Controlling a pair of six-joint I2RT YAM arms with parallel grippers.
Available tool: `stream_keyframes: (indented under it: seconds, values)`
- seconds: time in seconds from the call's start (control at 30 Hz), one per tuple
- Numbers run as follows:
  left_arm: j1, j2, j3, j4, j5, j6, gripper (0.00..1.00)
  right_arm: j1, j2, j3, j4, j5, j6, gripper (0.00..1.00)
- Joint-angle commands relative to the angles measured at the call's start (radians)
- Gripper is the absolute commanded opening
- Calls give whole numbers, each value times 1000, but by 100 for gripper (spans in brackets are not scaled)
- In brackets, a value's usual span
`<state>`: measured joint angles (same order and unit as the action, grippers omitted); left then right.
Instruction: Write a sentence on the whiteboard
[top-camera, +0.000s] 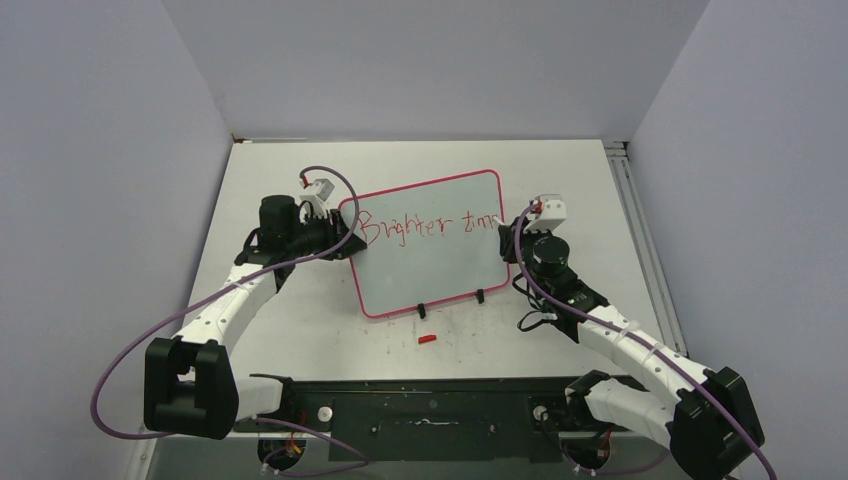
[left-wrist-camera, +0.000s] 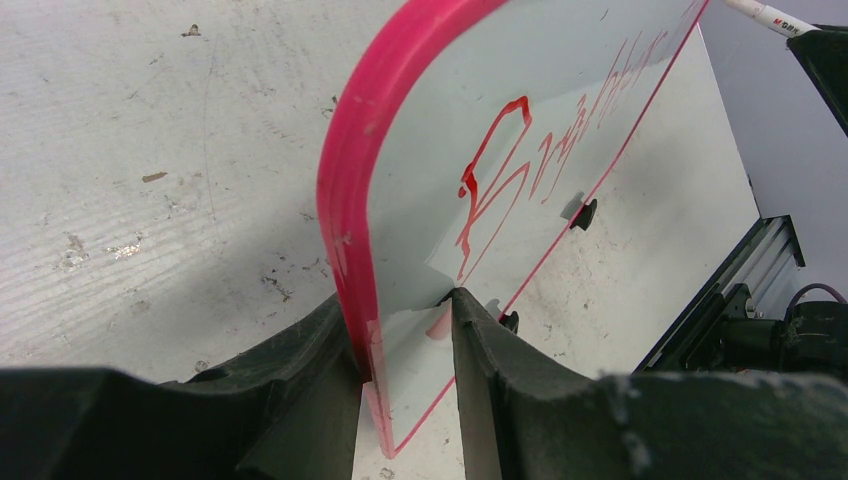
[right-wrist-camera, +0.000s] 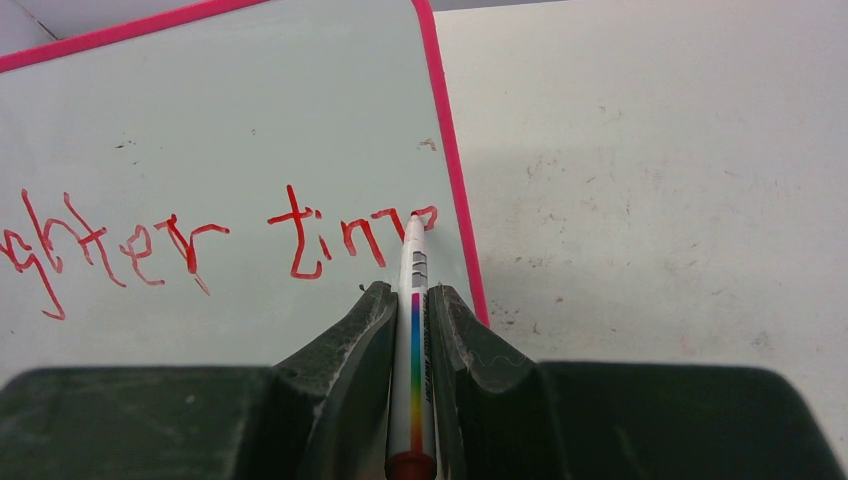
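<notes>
a marker (right-wrist-camera: 414, 250) with a white barrel and a rainbow stripe stands clamped between the two dark fingers of the right gripper (right-wrist-camera: 410, 296), which is closed snugly around it. we see its tip touching the whiteboard (right-wrist-camera: 200, 120) at the end of the sentence (right-wrist-camera: 293, 240), red uneven lettering that reads "brighter tim", with the final letter half formed. the tip sits just beside the board's pink right frame, so very little white space is left on this line. we judge the step in hand to be finishing the word "times". to do it well, we would press lightly, make short, narrow strokes, and stop before the frame, because a heavy push could skid the tip off the glossy face or shove the board. the remaining words will likely need the bare space below the first line. on the far side, the left gripper (left-wrist-camera: 400, 312) is pinched shut on the board's left edge, one finger behind the frame and one on the writing face, bracing it against the marker's push. the board rests on the grey-white table (right-wrist-camera: 650, 200) between the two arms, on small black feet along its near edge. a small red piece (top-camera: 427, 339), perhaps the marker's cap, lies on the table just in front of the board.
</notes>
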<state>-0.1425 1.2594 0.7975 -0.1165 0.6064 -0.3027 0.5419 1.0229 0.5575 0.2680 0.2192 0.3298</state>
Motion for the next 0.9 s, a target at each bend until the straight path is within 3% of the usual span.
stream_keyframes:
  seconds: [0.0,0.87]
  values:
    - [3,-28,31,40,9,7,33,-4,-27,-10,-3,-14,18,5]
    - [3,-30,31,41,9,7,33,-4,-44,-23,-39,51,32,5]
